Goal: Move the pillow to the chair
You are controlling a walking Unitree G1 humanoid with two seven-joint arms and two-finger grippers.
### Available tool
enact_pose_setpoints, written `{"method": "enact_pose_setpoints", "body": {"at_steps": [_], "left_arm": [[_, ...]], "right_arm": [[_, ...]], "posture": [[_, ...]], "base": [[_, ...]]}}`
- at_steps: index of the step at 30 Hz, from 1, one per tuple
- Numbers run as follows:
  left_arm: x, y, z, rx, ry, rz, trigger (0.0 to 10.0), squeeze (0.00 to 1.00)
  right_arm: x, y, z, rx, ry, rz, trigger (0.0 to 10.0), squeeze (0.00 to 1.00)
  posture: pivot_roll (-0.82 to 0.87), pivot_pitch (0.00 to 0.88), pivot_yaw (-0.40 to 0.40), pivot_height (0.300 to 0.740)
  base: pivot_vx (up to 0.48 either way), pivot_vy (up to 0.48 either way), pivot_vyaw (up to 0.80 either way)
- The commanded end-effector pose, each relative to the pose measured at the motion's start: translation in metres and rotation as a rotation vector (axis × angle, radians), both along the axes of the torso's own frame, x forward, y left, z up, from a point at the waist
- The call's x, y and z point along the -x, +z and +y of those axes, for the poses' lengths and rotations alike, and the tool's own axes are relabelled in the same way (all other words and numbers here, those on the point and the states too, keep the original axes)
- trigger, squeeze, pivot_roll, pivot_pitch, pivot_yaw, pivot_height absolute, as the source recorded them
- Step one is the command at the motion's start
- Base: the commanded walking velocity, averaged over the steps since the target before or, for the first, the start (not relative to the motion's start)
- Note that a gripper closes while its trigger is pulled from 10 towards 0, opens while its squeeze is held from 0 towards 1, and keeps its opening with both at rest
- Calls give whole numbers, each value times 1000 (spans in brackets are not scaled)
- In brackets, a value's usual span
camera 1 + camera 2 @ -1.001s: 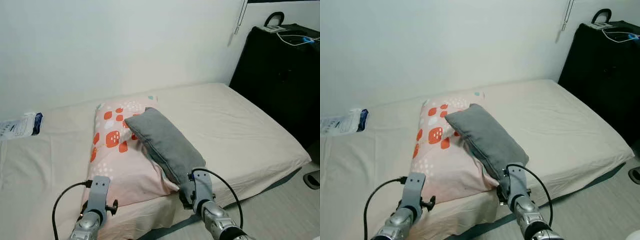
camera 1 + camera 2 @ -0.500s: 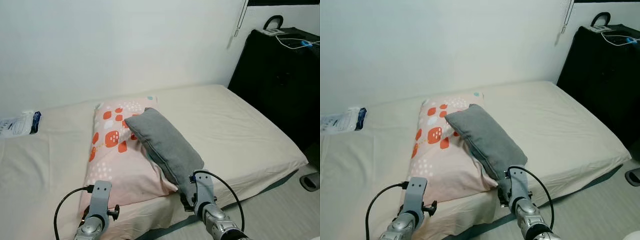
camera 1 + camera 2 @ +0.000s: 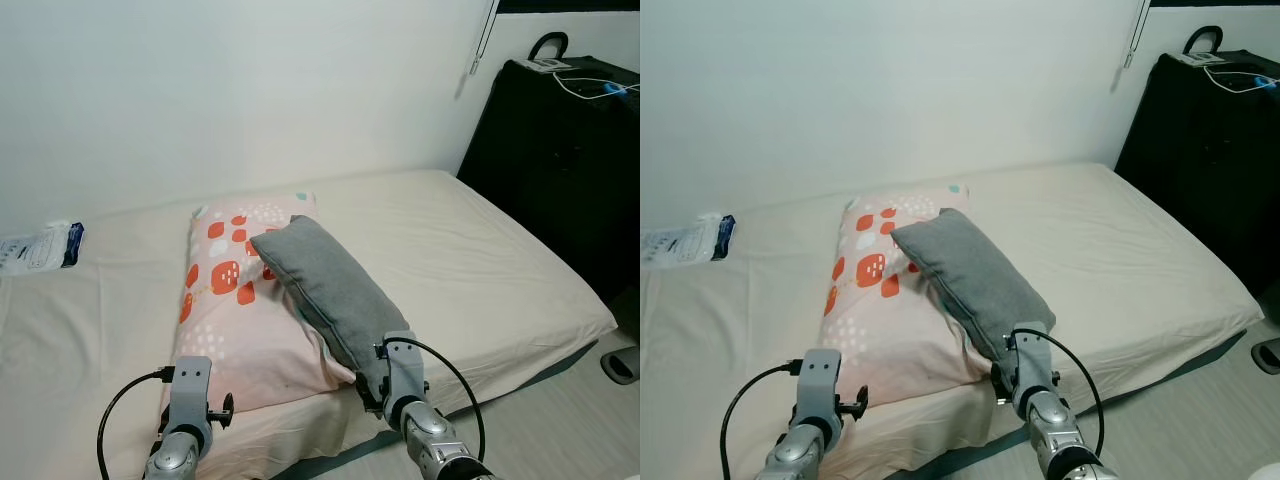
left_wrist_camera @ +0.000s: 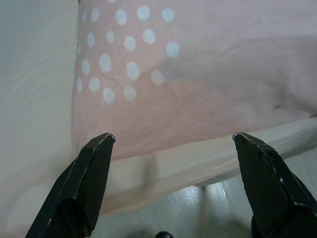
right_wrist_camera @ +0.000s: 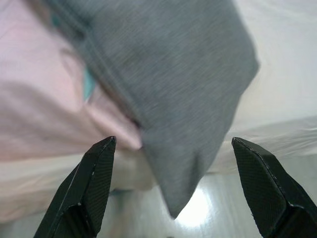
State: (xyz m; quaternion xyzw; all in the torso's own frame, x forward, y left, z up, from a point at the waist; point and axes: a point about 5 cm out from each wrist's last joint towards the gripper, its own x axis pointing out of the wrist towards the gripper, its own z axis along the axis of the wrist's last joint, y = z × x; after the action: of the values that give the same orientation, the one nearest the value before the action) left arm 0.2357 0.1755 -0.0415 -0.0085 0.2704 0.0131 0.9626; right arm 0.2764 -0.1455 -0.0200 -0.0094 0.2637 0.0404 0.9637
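Note:
A pink pillow (image 3: 240, 310) with orange and white spots lies on the bed (image 3: 480, 250). A grey pillow (image 3: 330, 285) rests slantwise on top of it, its near end overhanging the bed's front edge. My left gripper (image 4: 173, 141) is open, just short of the pink pillow's (image 4: 198, 74) near left corner. My right gripper (image 5: 171, 144) is open too, with the grey pillow's (image 5: 168, 84) hanging corner between its fingertips, not pinched. In the left eye view the left wrist (image 3: 190, 400) and the right wrist (image 3: 400, 385) sit at the bed's front edge.
A white and blue packet (image 3: 40, 248) lies at the bed's far left. A tall black suitcase (image 3: 560, 160) with a white cable on top stands at the right, against the white wall. Pale floor (image 3: 560, 420) runs along the bed's front right.
The camera has shifted slightly. My left arm has edged back and a little to the left; the right gripper stays at the grey pillow's corner. The pillows have not moved.

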Motion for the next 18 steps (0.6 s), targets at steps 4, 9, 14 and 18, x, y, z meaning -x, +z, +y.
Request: {"method": "enact_pose_setpoints", "body": {"at_steps": [4, 9, 14, 18], "left_arm": [[6, -3, -16, 43, -56, -18, 10000, 0], [8, -5, -16, 43, -20, 2, 10000, 0], [1, -1, -16, 66, 4, -5, 10000, 0], [0, 0, -16, 62, 4, -12, 10000, 0]], "right_arm": [[2, 1, 11, 124, 105, -45, 10000, 0], [0, 2, 1, 97, 6, -31, 10000, 0], [-4, 4, -13, 105, -68, -22, 10000, 0], [-7, 7, -13, 107, -73, -34, 10000, 0]], "posture": [[64, 0, -56, 740], [62, 0, -57, 740], [62, 0, -80, 740], [61, 0, -71, 740]], "base": [[0, 0, 0], [0, 0, 0], [0, 0, 0], [0, 0, 0]]}}
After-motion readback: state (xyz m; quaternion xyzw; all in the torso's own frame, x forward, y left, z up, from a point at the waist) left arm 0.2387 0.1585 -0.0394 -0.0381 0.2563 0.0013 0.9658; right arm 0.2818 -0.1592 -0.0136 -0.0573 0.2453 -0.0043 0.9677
